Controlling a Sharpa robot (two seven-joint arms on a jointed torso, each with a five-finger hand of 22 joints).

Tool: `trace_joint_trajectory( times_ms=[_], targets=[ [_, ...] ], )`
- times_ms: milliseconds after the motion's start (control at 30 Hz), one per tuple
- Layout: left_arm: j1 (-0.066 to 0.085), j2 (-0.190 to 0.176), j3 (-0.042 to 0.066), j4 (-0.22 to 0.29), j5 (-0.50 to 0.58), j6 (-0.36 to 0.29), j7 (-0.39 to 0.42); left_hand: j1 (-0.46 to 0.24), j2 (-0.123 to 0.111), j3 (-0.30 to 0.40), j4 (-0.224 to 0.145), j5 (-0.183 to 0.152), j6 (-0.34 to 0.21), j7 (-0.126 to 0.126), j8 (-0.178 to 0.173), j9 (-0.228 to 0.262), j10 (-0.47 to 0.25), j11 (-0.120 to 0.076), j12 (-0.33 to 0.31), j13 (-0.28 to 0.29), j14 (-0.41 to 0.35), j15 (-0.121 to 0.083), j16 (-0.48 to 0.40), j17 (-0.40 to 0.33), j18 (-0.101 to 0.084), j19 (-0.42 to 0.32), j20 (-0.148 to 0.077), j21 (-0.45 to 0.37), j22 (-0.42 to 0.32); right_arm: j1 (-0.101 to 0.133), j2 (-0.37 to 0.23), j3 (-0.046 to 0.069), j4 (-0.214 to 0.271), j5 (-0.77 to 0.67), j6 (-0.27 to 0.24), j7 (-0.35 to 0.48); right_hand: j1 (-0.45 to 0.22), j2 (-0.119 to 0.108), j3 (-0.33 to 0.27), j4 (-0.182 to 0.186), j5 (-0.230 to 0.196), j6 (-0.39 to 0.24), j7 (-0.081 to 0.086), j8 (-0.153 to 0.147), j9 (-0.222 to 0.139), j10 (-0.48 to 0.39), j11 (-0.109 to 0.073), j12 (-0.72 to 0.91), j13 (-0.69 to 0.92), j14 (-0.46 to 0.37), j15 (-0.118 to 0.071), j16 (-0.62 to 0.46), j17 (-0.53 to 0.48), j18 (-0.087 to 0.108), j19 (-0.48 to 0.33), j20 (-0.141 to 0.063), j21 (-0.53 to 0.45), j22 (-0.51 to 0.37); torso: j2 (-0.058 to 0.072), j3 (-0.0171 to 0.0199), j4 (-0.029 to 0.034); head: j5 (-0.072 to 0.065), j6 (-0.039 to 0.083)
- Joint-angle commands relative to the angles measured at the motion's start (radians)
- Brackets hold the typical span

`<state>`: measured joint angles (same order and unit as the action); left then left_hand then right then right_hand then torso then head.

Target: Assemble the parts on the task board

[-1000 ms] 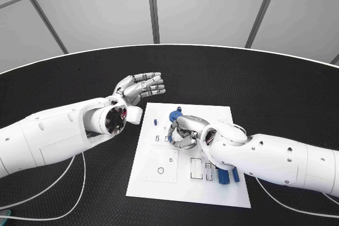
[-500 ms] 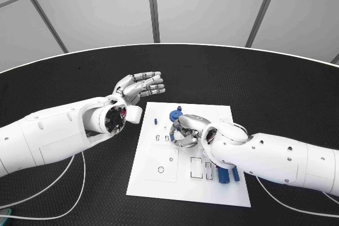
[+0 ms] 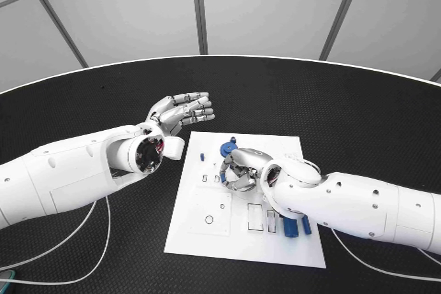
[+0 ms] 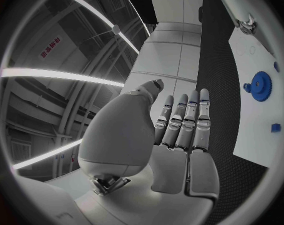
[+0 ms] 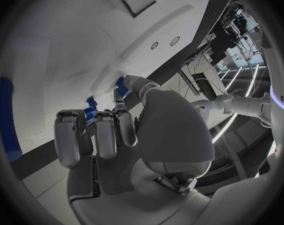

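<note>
From the head view we've got the white task board (image 3: 246, 243) lying mid-worktop (image 3: 368, 115), with loads of bare black surface on every side and a pale rim curving round the far edge. Our left hand (image 3: 180, 113) is raised off the board's far left corner, fingers straight and spread a bit, nothing in it. Our right hand (image 3: 241, 170) is down over the board's upper middle, fingers curled in. A blue gear (image 3: 226, 149) sits just past it, a small blue peg (image 3: 202, 157) is to its left, and a couple of blue bars (image 3: 291, 228) lie by the board's right edge, tucked against our right forearm.

The left wrist view shows that hand's fingers side by side and straight, plus the gear's teeth, which the head view blurs.

The right wrist view gives us what the head view hides: the fingertips (image 5: 124, 83) pinch a small blue part (image 5: 92, 107) above the board. Beyond it there are grey wall panels and strip lights.
</note>
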<state>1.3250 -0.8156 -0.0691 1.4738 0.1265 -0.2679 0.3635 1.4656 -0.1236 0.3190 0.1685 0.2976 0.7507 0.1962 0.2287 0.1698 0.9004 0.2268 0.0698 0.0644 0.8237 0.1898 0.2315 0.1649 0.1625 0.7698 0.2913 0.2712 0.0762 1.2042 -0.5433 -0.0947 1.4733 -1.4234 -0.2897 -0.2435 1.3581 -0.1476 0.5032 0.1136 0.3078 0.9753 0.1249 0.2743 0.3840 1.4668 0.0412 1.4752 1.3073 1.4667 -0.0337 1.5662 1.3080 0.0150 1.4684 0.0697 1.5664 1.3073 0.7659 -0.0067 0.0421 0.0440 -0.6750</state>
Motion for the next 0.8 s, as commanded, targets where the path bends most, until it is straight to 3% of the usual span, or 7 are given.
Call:
trace_joint_trajectory(
  times_ms=[33, 800],
  targets=[
    [0.0, 0.0, 0.0, 0.0, 0.0, 0.0, 0.0, -0.004, -0.01, 0.006, -0.002, -0.005, 0.002, 0.076, -0.006, -0.001, 0.003, -0.003, -0.002, 0.0, 0.001, -0.002, -0.007, 0.0, 0.012, 0.007, -0.002, -0.006, -0.002, 0.0, 0.0, 0.0, -0.003, 0.0, 0.002, -0.005, -0.001, 0.006, 0.004, -0.001, 0.003, 0.004, 0.002, 0.003, 0.002, 0.02, 0.003, -0.004, 0.168, 0.103, 0.005, 0.003, 0.258, -0.014, 0.1, 0.003, 0.0, 0.26, 0.0, -0.0003, -0.0008, 0.0, 0.0],
    [0.0, -0.002, 0.0, 0.003, 0.0, 0.001, -0.003, -0.006, -0.011, 0.007, -0.002, -0.005, 0.001, 0.076, -0.007, -0.002, 0.003, -0.003, -0.003, 0.0, 0.001, -0.002, -0.008, 0.0, 0.012, 0.007, -0.002, -0.006, -0.002, 0.0, 0.006, 0.0, -0.012, 0.0, 0.013, -0.019, -0.025, -0.011, 0.001, -0.001, 0.003, -0.02, 0.01, -0.003, 0.001, 0.006, 0.009, -0.019, 0.155, 0.102, 0.011, 0.002, 0.256, -0.013, 0.098, 0.009, -0.004, 0.257, 0.0, 0.0007, -0.001, -0.002, -0.003]
  ],
)
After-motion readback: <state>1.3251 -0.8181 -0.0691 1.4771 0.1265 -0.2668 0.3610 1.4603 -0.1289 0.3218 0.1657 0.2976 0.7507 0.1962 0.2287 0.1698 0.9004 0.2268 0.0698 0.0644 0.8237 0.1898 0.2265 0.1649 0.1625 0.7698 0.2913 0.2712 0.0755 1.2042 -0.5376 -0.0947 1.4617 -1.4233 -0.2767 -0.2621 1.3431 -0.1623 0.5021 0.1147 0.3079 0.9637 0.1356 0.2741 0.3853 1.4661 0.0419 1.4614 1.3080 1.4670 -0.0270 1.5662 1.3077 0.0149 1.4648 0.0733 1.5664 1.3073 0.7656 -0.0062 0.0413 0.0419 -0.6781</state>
